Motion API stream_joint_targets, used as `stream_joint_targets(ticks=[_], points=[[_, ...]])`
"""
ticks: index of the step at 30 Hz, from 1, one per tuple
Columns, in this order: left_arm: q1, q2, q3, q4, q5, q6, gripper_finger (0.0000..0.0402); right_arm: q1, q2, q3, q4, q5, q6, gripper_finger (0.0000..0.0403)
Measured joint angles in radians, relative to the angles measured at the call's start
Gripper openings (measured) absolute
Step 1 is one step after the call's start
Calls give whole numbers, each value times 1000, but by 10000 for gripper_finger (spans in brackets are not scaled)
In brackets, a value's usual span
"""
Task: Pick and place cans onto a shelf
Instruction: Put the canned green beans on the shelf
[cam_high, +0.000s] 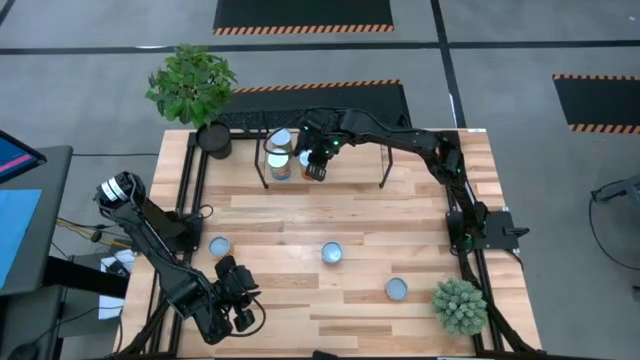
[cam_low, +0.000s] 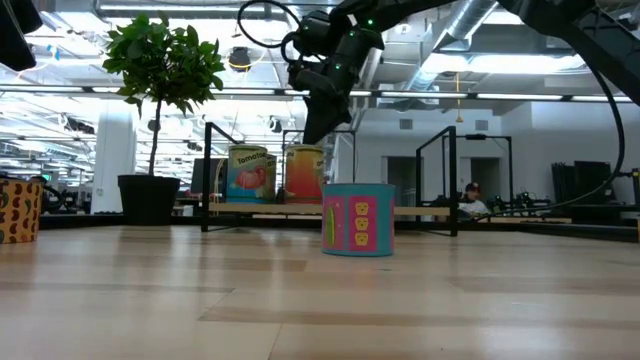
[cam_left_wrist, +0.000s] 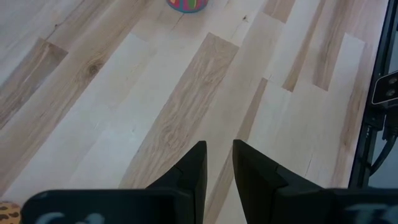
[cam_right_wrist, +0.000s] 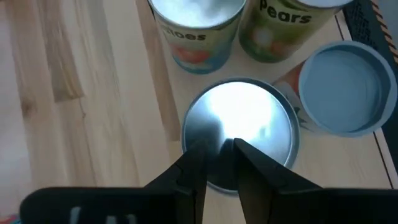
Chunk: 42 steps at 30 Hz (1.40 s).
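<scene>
The right claw (cam_high: 316, 166) hangs at the upper centre of the high view, over the shelf (cam_high: 386, 160). In its wrist view its fingers (cam_right_wrist: 194, 171) are nearly together, just above the silver top of a can (cam_right_wrist: 249, 127), with nothing grasped between them. Around that can stand a tomatoes can (cam_right_wrist: 196, 31), a pears can (cam_right_wrist: 283, 28) and a blue-topped can (cam_right_wrist: 342, 87), all close together.

On the tabletop (cam_high: 300, 215) three more cans sit well apart: one at lower left (cam_high: 219, 245), one at centre (cam_high: 331, 252), one at lower right (cam_high: 396, 289).

The left claw (cam_high: 240, 305) waits at the lower left, clenched almost closed and empty above bare wood.
</scene>
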Motion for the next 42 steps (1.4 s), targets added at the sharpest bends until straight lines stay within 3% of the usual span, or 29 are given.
stream_joint_targets(ticks=[9, 16, 19, 24, 30, 36, 42], points=[[0, 0, 0, 0, 0, 0, 64, 20, -2, 12, 29, 12, -2, 100], [0, 0, 0, 0, 0, 0, 64, 47, -8, 159, -130, 305, 5, 100], [0, 0, 0, 0, -2, 0, 64, 40, -12, 185, -207, 348, 8, 100], [0, 0, 0, 0, -5, 3, 64, -16, -9, 159, -332, 254, 31, 76], [0, 0, 0, 0, -15, 4, 64, -69, -7, 114, -301, 59, -26, 36], [0, 0, 0, 0, -27, 3, 64, -64, -1, 30, -283, 55, -29, 18], [0, 0, 0, 0, -27, 5, 64, -44, -2, 11, -220, 54, -10, 29]])
